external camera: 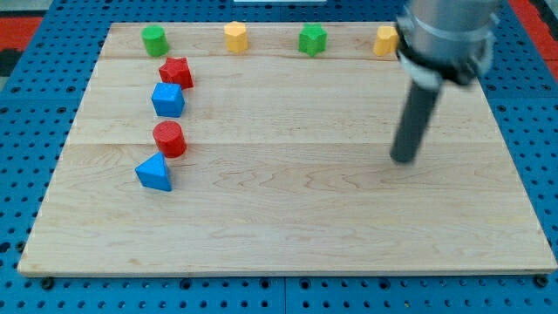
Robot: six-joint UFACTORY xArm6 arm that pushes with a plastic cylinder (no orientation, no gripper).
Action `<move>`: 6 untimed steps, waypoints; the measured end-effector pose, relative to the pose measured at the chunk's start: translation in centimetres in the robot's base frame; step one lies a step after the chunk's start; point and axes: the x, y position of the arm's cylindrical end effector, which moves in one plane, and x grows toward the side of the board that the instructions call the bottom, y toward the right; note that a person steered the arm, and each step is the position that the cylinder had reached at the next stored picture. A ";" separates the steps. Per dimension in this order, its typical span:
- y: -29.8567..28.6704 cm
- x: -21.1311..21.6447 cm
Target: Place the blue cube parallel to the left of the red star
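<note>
The blue cube [167, 99] sits on the wooden board [288, 235] at the view's upper left. The red star [176, 71] is just above it, touching or nearly touching its top edge. My tip [403, 159] rests on the board far to the view's right of both blocks, well apart from every block. The dark rod rises from it to the arm's body at the view's top right.
A red cylinder [169, 139] and a blue triangular block [154, 173] lie below the blue cube. Along the top edge stand a green cylinder [154, 39], a yellow block [235, 37], a green block [312, 39] and a yellow block [385, 40], partly hidden by the arm.
</note>
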 end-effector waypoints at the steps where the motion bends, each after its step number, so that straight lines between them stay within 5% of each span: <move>1: -9.0 2.7; 3: -13.0 -9.6; 6: -36.6 -14.9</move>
